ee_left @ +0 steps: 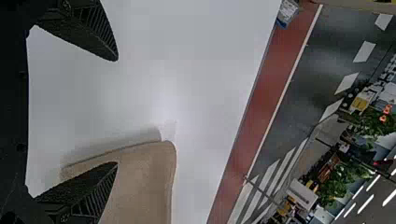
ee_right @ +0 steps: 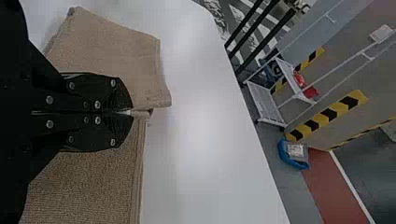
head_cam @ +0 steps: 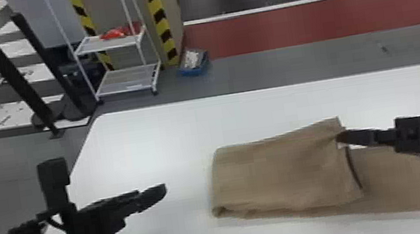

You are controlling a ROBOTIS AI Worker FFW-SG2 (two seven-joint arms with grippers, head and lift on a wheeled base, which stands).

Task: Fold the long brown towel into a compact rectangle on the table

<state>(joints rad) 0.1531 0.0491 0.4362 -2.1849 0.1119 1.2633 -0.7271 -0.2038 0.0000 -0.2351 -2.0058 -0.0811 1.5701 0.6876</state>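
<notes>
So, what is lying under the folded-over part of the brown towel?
The towel's lower layer comes out past it on the right, resting on the white table. Farther in, the upper layer hides everything.

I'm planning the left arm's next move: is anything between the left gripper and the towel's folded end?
Nothing visible: in the head view, white tabletop lies between the left gripper and the brown towel; the right gripper pinches it farther right.
</notes>
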